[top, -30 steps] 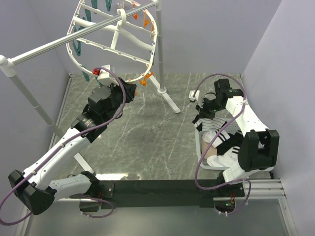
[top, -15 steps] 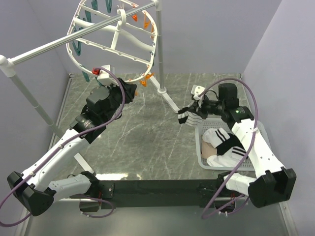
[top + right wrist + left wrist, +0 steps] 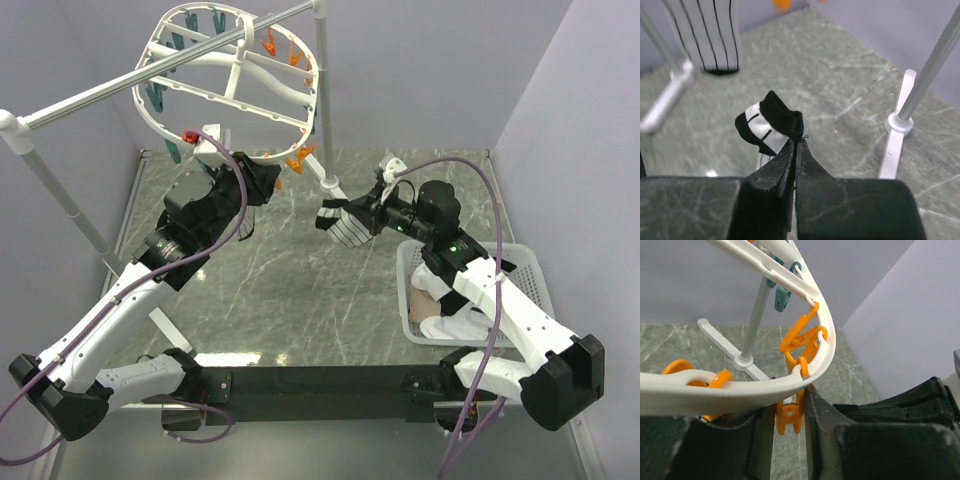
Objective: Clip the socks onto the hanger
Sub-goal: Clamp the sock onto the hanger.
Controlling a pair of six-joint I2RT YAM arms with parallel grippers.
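The white oval hanger [image 3: 232,88] hangs from the rail at the back left. My left gripper [image 3: 268,185] is at its near lower rim. In the left wrist view the rim [image 3: 740,390] crosses just above my fingers, and the gripper [image 3: 789,407] is shut on an orange clip [image 3: 790,417]. My right gripper [image 3: 366,214] is shut on a black-and-white striped sock [image 3: 343,225] and holds it in the air right of the hanger; the right wrist view shows the sock [image 3: 767,125] pinched at the tips [image 3: 797,142]. Another thin-striped sock [image 3: 705,35] hangs further off.
A white lattice basket [image 3: 525,262] at the right holds more socks [image 3: 450,300]. The silver rail [image 3: 90,100] runs across the back on an upright pole [image 3: 322,90] with a white foot [image 3: 340,200]. That pole [image 3: 927,75] stands close to the right gripper.
My right arm has swung left from over the basket towards the hanger, carrying the striped sock. The left gripper has risen a little and the hanger has tilted with it.
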